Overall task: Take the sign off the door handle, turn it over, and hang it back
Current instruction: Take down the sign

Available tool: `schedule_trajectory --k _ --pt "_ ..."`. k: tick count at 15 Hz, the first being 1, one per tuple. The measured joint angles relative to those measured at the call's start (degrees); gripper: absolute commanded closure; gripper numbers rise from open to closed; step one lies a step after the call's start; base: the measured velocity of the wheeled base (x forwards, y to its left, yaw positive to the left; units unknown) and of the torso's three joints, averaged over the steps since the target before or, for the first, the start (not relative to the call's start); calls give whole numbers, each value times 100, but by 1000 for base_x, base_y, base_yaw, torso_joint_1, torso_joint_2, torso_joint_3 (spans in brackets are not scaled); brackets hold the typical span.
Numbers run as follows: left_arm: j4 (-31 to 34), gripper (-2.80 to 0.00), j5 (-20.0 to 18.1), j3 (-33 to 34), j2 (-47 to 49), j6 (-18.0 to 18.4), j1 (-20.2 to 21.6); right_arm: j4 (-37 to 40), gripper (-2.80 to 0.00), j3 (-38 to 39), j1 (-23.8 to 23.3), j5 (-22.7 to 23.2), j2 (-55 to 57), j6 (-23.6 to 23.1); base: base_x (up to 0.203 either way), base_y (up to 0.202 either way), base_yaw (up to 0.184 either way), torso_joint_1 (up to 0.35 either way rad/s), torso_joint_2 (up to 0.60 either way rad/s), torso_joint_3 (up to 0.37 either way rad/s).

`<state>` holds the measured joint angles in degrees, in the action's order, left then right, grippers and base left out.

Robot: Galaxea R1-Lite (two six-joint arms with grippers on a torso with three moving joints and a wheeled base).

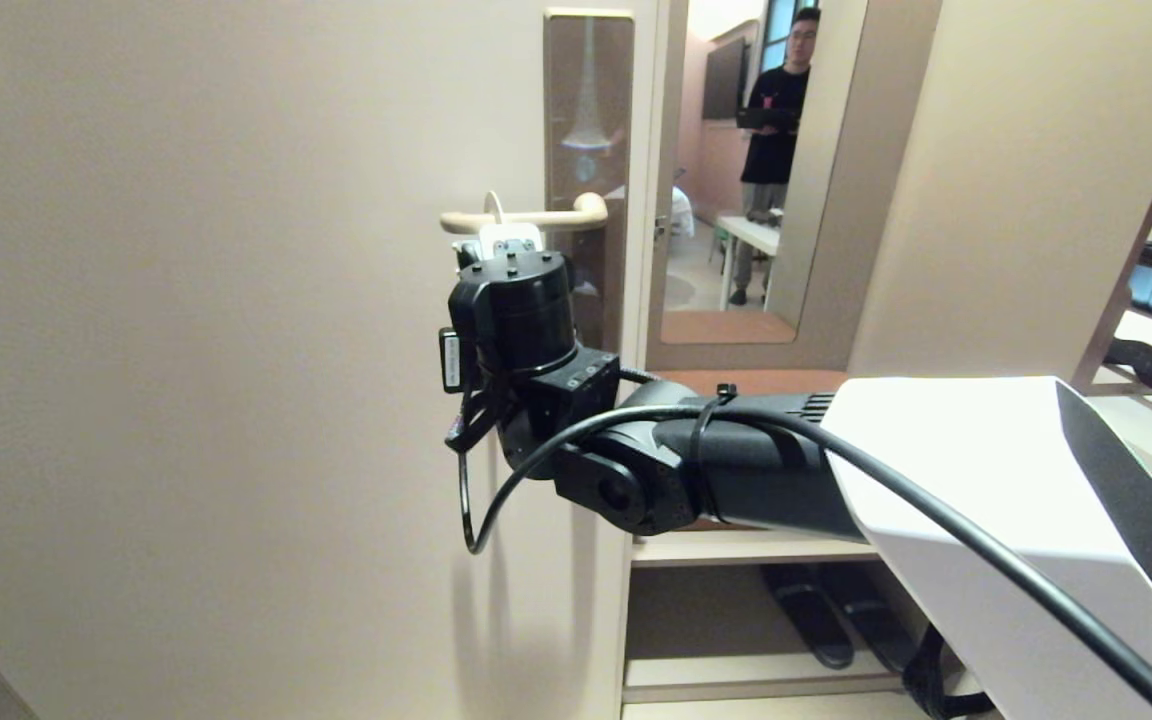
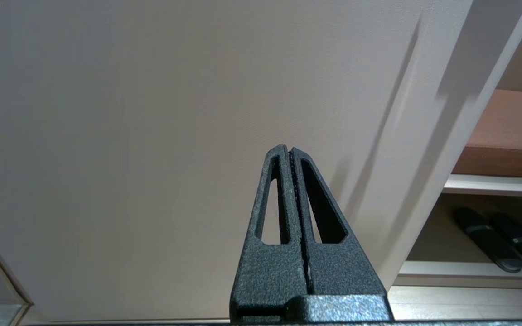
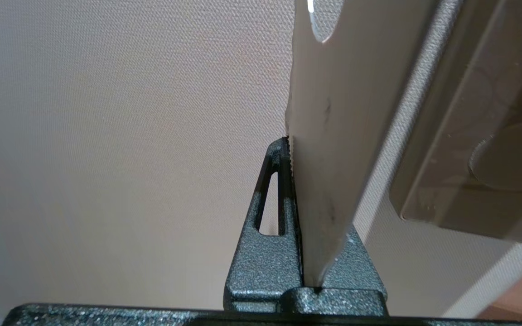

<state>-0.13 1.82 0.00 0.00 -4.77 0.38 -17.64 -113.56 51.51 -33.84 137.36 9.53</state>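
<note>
While the right arm reaches up to the cream door (image 1: 186, 350), the right gripper (image 3: 299, 149) sits just below the door handle (image 1: 526, 217) with its fingers clamped on the lower end of the sign (image 3: 329, 136) — pale face showing, oval hole at its upper end. Seen from the head, a thin white loop of the sign rises over the lever beside the brown plate (image 1: 588, 110); whether it bears on the lever cannot be told. Left gripper (image 2: 290, 151) — fingers pressed together, holding nothing — points at bare door, low down, near a shelf with dark slippers (image 2: 487, 240); a person (image 1: 776, 130) is reflected in the mirror beside the door.
</note>
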Motion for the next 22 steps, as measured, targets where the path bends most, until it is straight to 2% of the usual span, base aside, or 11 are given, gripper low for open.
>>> schedule_trajectory --k 3,18,22 --pt "-1 0 0 0 0 -1 -2 -303 0 0 0 55 74 -179 0 0 0 0 0 0" --pt "-2 0 0 0 0 0 -5 -918 0 -9 37 809 242 -386 0 0 0 0 0 0" --pt "-3 0 -2 0 0 -2 -2 -926 0 -9 30 999 242 -659 0 0 0 0 0 0"
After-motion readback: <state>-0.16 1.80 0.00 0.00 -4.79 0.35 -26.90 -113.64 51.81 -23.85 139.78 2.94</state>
